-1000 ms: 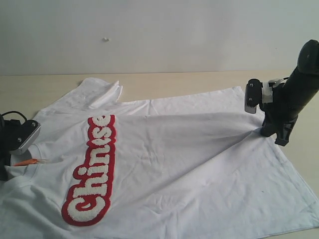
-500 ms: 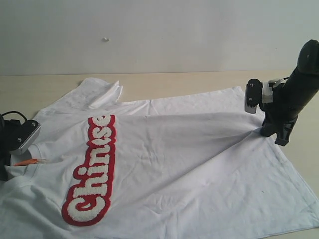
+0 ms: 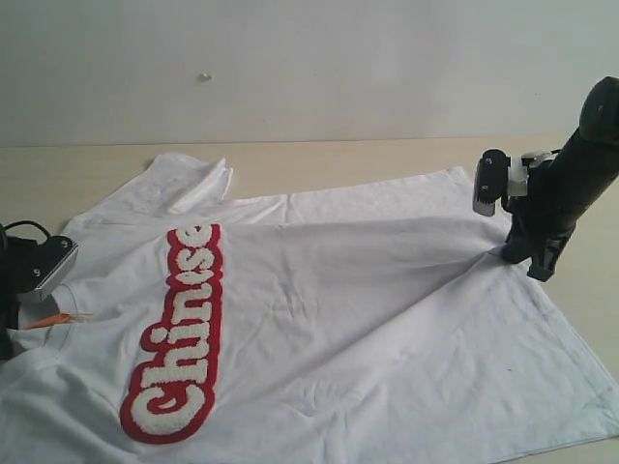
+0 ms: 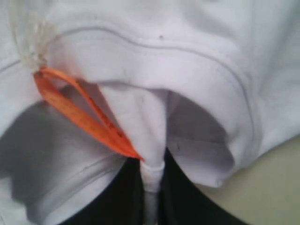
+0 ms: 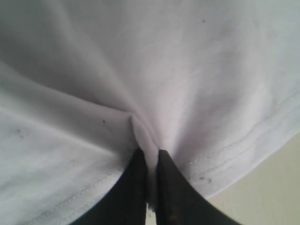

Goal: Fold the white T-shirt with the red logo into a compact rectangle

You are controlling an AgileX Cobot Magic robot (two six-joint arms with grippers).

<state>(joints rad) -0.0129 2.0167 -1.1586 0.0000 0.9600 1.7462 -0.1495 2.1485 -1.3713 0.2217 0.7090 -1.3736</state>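
Observation:
The white T-shirt (image 3: 368, 309) lies spread on the table, its neck at the left and its hem at the right. The red logo (image 3: 179, 333) runs crossways near the left side. My left gripper (image 4: 152, 176) is shut on the ribbed collar (image 4: 154, 47), beside the orange neck tag (image 4: 79, 112). In the exterior view that gripper (image 3: 12, 314) sits at the left edge by the tag (image 3: 46, 319). My right gripper (image 5: 151, 164) is shut on a pinch of cloth just inside the stitched hem (image 5: 234, 150), at the shirt's right edge (image 3: 527, 259).
The light wooden table (image 3: 338, 159) shows bare behind the shirt and to the right of the hem (image 3: 590, 290). One sleeve (image 3: 198, 179) is bunched at the back left. A plain pale wall (image 3: 309, 68) rises behind the table.
The shirt has barely shifted. The right gripper has hardly moved.

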